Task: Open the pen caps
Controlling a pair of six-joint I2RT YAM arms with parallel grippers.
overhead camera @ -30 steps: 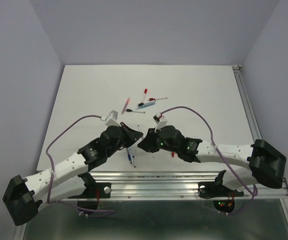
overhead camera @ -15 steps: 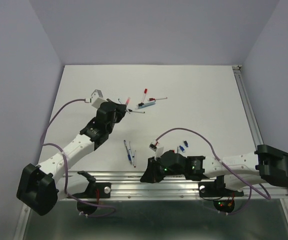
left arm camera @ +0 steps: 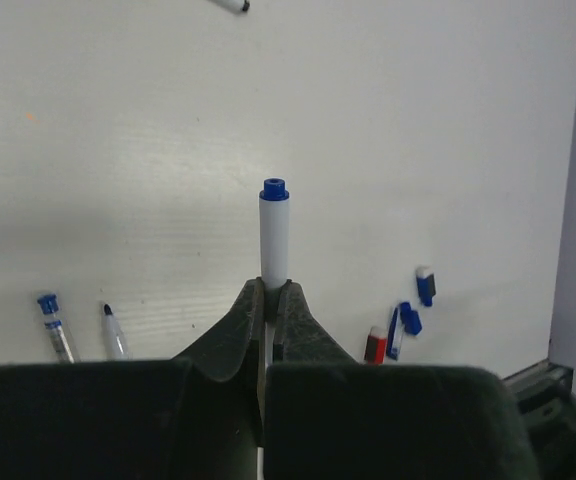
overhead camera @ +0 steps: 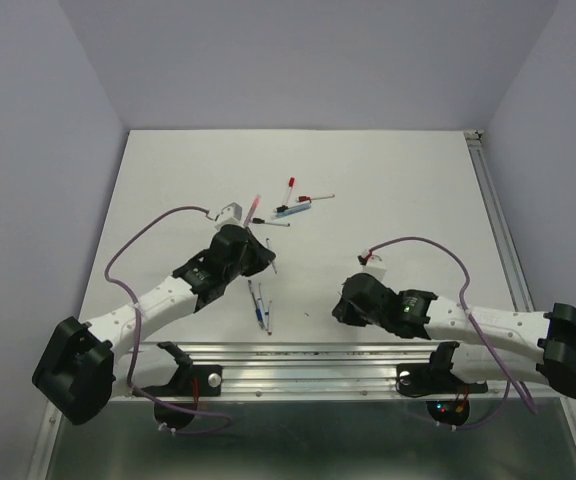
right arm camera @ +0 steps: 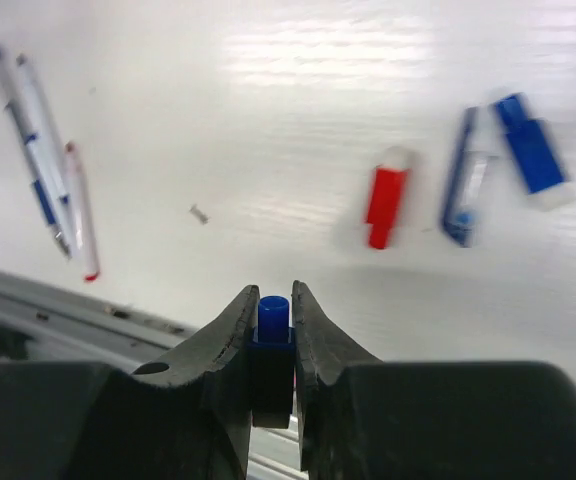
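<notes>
My left gripper (left arm camera: 273, 290) is shut on a white pen barrel (left arm camera: 273, 235) with a blue end, held above the table; in the top view it (overhead camera: 261, 257) is left of centre. My right gripper (right arm camera: 271, 295) is shut on a blue pen cap (right arm camera: 271, 318); in the top view it (overhead camera: 341, 306) is near the front edge. Loose caps lie on the table: a red cap (right arm camera: 385, 205) and three blue caps (right arm camera: 463, 195) (right arm camera: 528, 155). They also show in the left wrist view, the red cap (left arm camera: 375, 346) beside a blue cap (left arm camera: 425, 285).
Uncapped pens (overhead camera: 260, 305) lie near the front between the arms, also seen in the right wrist view (right arm camera: 38, 170). Several capped pens (overhead camera: 293, 205) lie further back. The metal rail (overhead camera: 318, 355) runs along the front edge.
The grippers were together at centre, then parted. Since half a second ago the left gripper came back from the far pens toward centre, and the right gripper moved right and away from the rail.
</notes>
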